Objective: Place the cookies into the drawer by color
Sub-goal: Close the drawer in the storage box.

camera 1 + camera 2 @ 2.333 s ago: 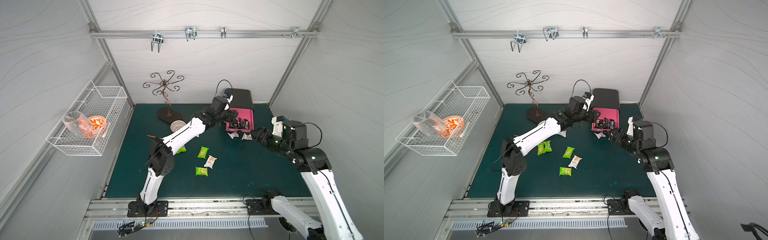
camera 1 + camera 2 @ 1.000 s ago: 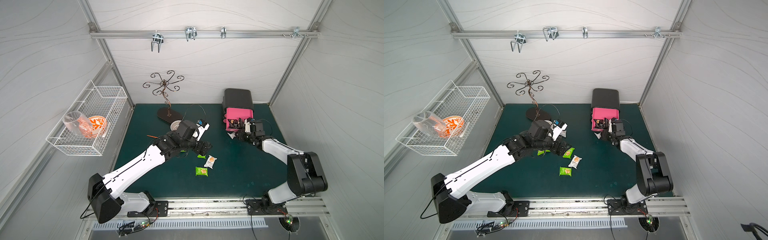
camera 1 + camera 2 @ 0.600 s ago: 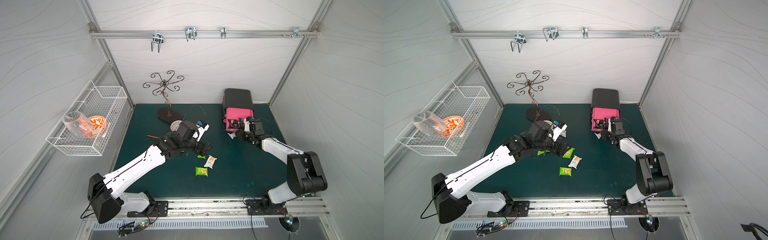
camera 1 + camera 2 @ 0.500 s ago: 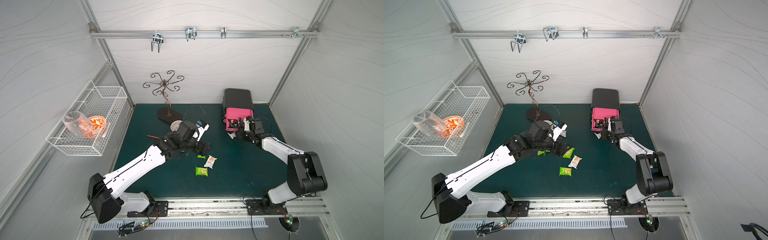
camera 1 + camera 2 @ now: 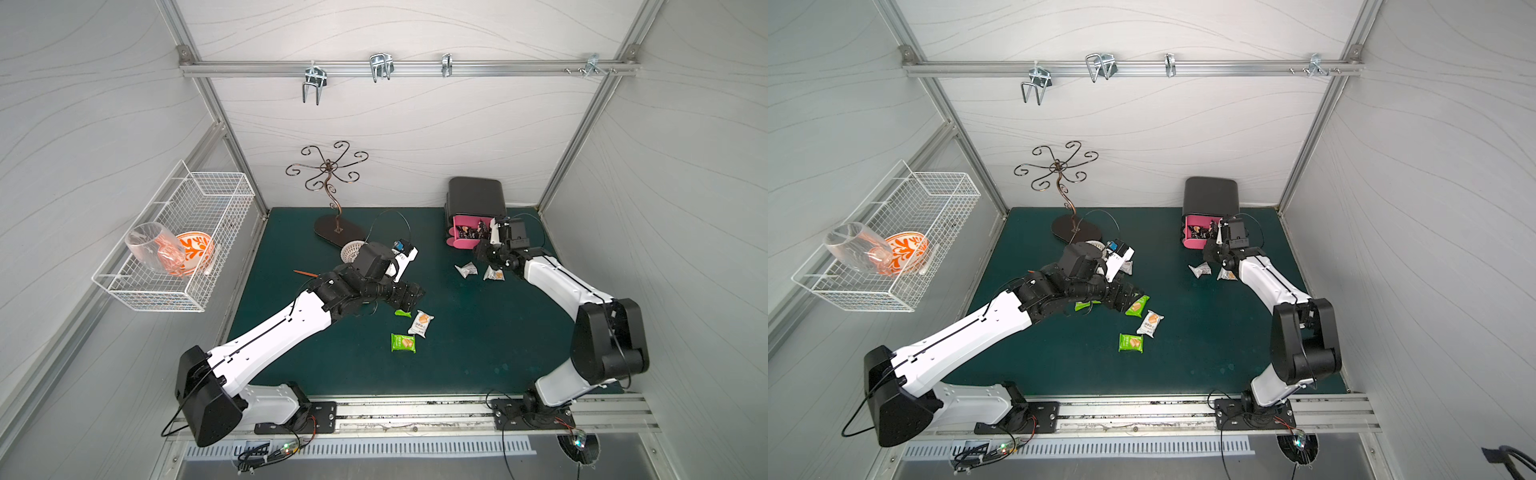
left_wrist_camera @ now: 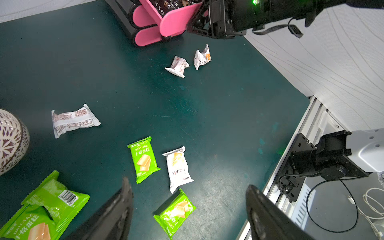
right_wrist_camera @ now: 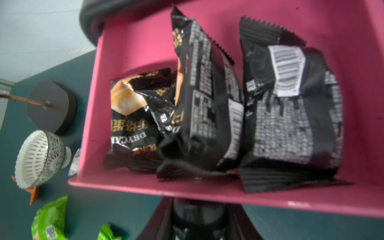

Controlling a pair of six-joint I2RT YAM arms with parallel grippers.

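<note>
Reaches forward with both white-and-black arms (image 5: 291, 324).
Holds left black parallel gripper (image 6: 187, 185) low, jaws spread wide; pinches round black knob (image 7: 197, 217) with right black parallel gripper (image 7: 198, 204).

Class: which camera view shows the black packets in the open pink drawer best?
The right wrist view: it looks straight into the open drawer, where the black packets fill the frame, barcodes visible. In both top views they are small dark specks. The left wrist view catches only a strip of them.

Both top views: high above near edge, looking down over whole table (image 5: 478, 357), almost identical. Left wrist: mid-height, facing cookies (image 6: 143, 160) and drawer (image 6: 174, 20). Right wrist: very close above open drawer.
</note>
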